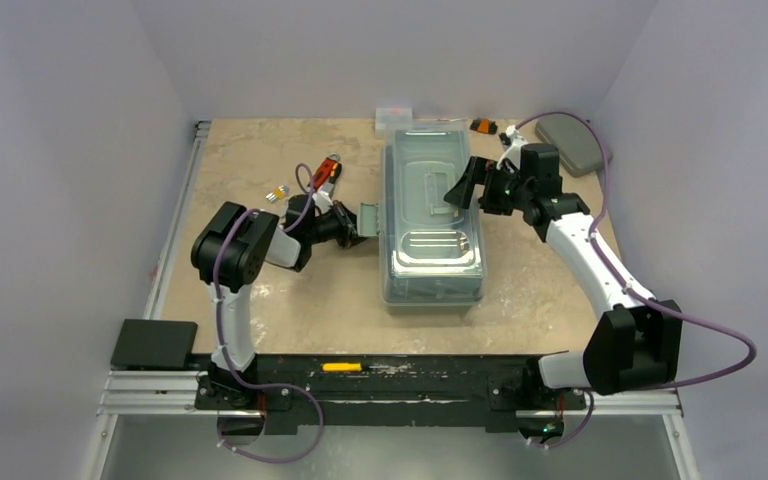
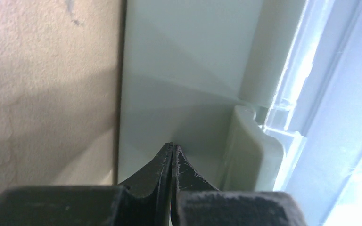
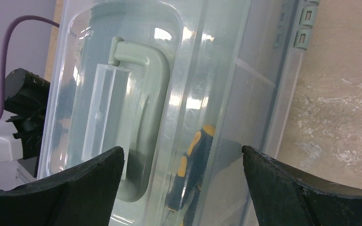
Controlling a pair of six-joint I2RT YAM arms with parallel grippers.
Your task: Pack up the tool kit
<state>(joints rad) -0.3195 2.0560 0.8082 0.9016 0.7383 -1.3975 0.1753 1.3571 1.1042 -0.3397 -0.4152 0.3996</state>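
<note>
Left end effector (image 2: 172, 149) is pinched shut on nothing, its tip at (perhaps touching) the toolbox (image 1: 432, 285) on its left wall. The toolbox sits mid-way across the desk (image 1: 260, 290), lid (image 1: 430, 195) down, a screwdriver (image 3: 188, 165) inside. Right end effector (image 3: 181, 150) gapes wide over the lid, empty. Pliers (image 1: 325, 172) lie beyond.

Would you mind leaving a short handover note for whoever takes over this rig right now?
Left gripper: shut, empty, tips at the toolbox's left wall beside a latch.
Right gripper: open, empty, above the lid near the handle.
Done: a yellow-and-dark screwdriver lies inside; lid looks down.
Left: red-handled pliers and a small yellow piece lie on the table left of the toolbox.
</note>
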